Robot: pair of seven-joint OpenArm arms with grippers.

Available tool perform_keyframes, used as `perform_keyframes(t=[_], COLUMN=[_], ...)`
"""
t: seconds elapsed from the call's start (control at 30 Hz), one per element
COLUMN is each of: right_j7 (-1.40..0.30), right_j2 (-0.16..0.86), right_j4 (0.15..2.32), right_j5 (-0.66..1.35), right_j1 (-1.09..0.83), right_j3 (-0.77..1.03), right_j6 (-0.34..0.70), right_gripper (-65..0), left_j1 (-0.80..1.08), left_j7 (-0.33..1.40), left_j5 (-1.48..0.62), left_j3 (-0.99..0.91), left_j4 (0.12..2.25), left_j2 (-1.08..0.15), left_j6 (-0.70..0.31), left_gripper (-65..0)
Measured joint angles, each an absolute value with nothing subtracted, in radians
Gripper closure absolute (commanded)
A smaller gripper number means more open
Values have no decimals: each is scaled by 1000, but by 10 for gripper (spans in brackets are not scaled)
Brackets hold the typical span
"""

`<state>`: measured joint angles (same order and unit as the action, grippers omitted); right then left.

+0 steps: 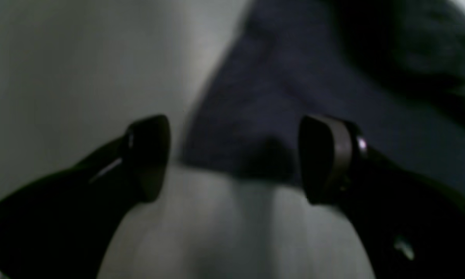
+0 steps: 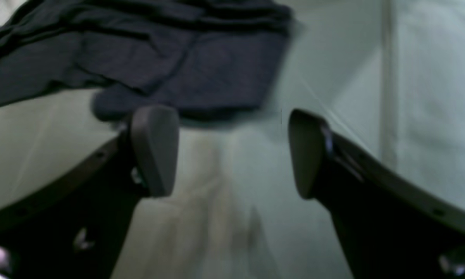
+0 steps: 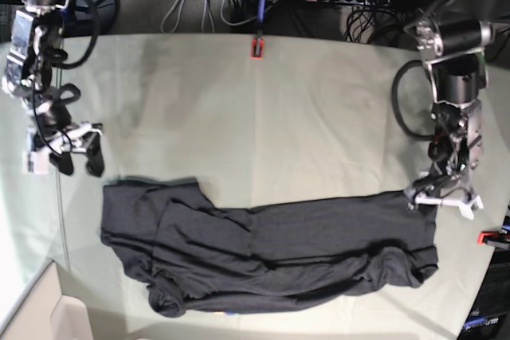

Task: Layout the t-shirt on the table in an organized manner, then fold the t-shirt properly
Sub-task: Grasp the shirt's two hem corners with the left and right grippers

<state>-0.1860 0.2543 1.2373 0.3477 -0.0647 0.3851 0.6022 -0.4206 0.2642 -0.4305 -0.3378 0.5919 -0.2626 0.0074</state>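
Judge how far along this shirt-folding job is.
Done: the t-shirt lies stretched across the table, though rumpled. In hand: both grippers, left and right, hover open at opposite shirt ends, holding nothing. Left: smoothing it flat, then every fold.

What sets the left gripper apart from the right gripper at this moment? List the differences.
The left gripper sits at the t-shirt's edge, with cloth lying between its fingers in its wrist view; the right gripper stands just off the shirt's corner, over bare table. The left gripper is on the base view's right, the right gripper on its left. Both are open, and empty, but only the left is low near the table.
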Motion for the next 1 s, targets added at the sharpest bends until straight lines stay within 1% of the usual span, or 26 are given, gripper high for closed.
perform_keyframes(t=[0.03, 0.1, 0.17, 0.2, 0.3, 0.4, 0.43, 0.53, 0.57, 0.7, 0.77, 0.87, 1.0], right_j7=[-189, -187, -188, -187, -187, -190, -189, -179, -183, -185, -181, -175, -151], right_j2=[255, 255, 253, 252, 252, 252, 252, 255, 257, 282, 302, 298, 280], right_j4=[1236, 1236, 1236, 1236, 1232, 1188, 1159, 1007, 945, 763, 715, 681, 649], right_j5=[347, 348, 347, 347, 347, 345, 348, 347, 342, 344, 345, 346, 346], right_j1=[-65, -64, -63, -62, -58, -27, -7, 82, 118, 233, 274, 316, 341], right_j3=[390, 392, 392, 392, 392, 390, 390, 387, 387, 369, 325, 256, 242], right_j6=[602, 602, 602, 602, 602, 601, 602, 603, 602, 601, 602, 602, 602], right_gripper=[-447, -447, -447, -447, -447, -448, -448, -448, -448, -448, -448, -448, -448], left_j1=[-429, -448, -451, -450, -443, -444, -444, -444, -444, -421, -399, -382, -379], left_j7=[245, 262, 260, 253, 239, 244, 248, 250, 252, 250, 253, 252, 256], left_j5=[-427, -431, -431, -429, -430, -434, -434, -435, -435, -439, -440, -440, -438], left_j3=[-339, -338, -337, -337, -337, -337, -336, -336, -336, -337, -337, -338, -339], left_j4=[575, 561, 555, 551, 546, 550, 552, 556, 558, 624, 663, 683, 685], left_j2=[-263, -263, -259, -257, -260, -260, -258, -257, -257, -259, -269, -277, -277], left_j6=[4, 7, 3, 1, 4, 5, 3, 4, 4, 4, 4, 4, 3], left_gripper=[-498, -498, -462, -425, -253, -43, 0, -13, 0, -1, -1, -1, -1])
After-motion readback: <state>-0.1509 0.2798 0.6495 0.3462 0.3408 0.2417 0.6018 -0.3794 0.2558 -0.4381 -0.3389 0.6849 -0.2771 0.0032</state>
